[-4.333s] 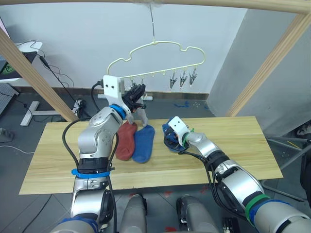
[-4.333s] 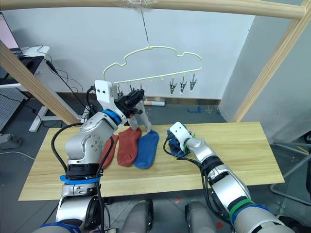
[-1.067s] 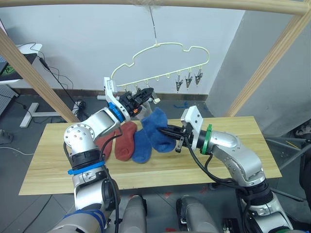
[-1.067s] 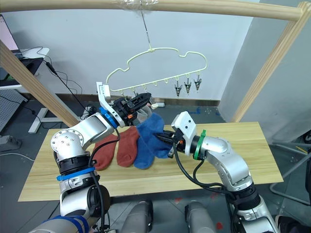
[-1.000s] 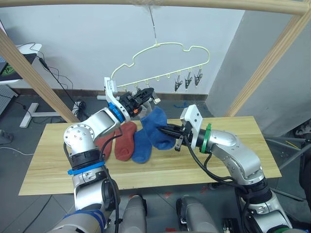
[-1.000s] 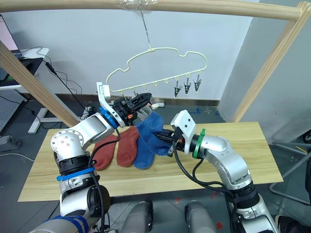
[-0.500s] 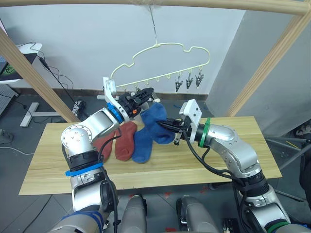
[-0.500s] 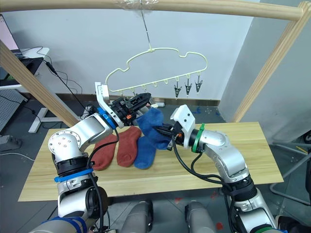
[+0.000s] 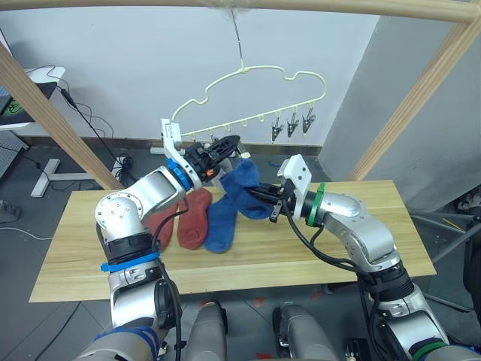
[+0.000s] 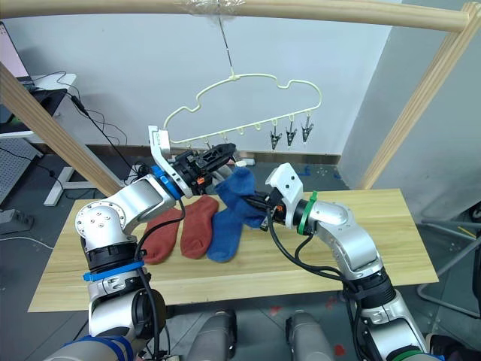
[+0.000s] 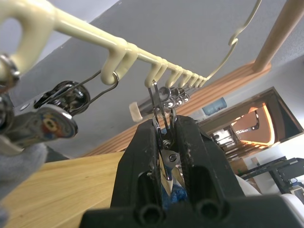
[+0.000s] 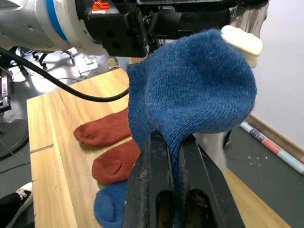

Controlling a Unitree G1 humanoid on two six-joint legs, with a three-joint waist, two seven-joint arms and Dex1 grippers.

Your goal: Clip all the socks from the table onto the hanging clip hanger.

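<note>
The pale-yellow clip hanger [image 9: 249,74] hangs from the top pole. My left gripper [image 9: 228,144] is shut on one of its small metal clips [image 11: 164,159], squeezing it between both fingers. My right gripper [image 9: 265,198] is shut on a blue sock [image 9: 243,188], held up just below and beside the left gripper, off the table [image 9: 361,222]. In the right wrist view the blue sock [image 12: 199,90] drapes over my fingers [image 12: 152,161]. Two rust-red socks [image 9: 195,218] and another blue sock [image 9: 221,224] lie flat on the table. Light grey fabric [image 11: 19,166] hangs at a neighbouring clip.
Slanted wooden poles [image 9: 409,101] of the frame stand at both sides of the table, with a crossbar [image 10: 301,11] overhead. Three free clips [image 9: 291,123] hang at the hanger's right end. The table's right half [image 10: 376,226] is bare wood.
My right gripper has closed on the blue sock and lifted it well off the table, closer to the left gripper. The left gripper has stayed on its clip.
</note>
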